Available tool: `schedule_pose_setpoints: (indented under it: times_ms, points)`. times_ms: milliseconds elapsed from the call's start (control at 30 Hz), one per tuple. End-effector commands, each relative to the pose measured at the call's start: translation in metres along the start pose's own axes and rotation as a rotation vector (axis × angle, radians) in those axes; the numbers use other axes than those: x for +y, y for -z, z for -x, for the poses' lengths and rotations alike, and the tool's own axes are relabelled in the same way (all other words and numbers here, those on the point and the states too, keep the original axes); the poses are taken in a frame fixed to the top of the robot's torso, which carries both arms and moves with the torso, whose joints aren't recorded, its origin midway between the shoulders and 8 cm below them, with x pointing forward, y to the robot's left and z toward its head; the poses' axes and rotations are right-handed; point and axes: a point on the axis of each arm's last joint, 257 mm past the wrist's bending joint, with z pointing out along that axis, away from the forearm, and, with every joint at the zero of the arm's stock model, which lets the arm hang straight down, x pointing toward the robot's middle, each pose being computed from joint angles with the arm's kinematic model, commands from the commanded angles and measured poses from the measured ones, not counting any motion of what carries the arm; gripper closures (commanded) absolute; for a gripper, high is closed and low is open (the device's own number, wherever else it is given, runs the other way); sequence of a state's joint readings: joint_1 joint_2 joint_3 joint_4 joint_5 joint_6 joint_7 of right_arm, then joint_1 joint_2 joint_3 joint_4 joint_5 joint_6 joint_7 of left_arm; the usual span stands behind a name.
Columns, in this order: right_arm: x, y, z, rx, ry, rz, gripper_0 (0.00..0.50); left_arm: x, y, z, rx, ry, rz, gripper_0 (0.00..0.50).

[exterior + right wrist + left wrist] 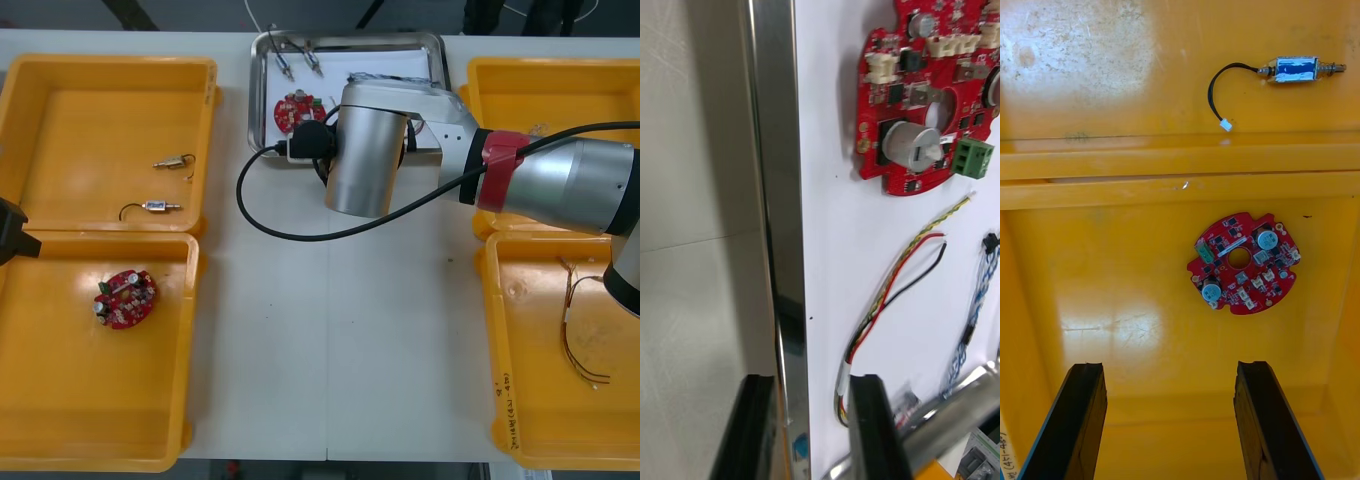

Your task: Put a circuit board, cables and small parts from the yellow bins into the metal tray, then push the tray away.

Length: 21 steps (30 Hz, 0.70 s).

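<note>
Right gripper (809,382) straddles metal tray (779,187) rim, fingers apart; circuit board (929,97), cables (895,292), small metal parts (300,60) in; push done. Left gripper (1169,367) idle, spread.

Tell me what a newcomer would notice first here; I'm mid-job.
The right arm reaches across the table, its open tool straddling the rim of the metal tray, which already holds a red circuit board and cables. Next, the left tool, open, hovers over a second board in the near-left yellow bin.
</note>
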<state>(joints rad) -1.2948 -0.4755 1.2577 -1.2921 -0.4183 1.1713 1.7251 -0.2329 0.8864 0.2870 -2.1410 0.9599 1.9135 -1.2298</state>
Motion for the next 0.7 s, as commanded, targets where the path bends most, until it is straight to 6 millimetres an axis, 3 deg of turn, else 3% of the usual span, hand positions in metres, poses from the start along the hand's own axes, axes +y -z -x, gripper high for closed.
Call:
schedule_pose_setpoints:
  times_ms: [33, 333, 700]
  points:
    - [-0.030, 0.013, 0.020, -0.029, 0.067, -0.062, 0.000, 0.014, 0.015, 0.001, -0.018, -0.043, 0.047, 0.000]
    - [-0.028, 0.021, 0.023, -0.025, 0.054, -0.055, 0.000, 0.014, 0.015, 0.001, -0.018, -0.043, 0.047, 0.000]
    - [-0.015, 0.069, 0.030, 0.002, -0.028, 0.057, 0.000, 0.014, 0.015, 0.001, -0.018, -0.043, 0.047, 0.000]
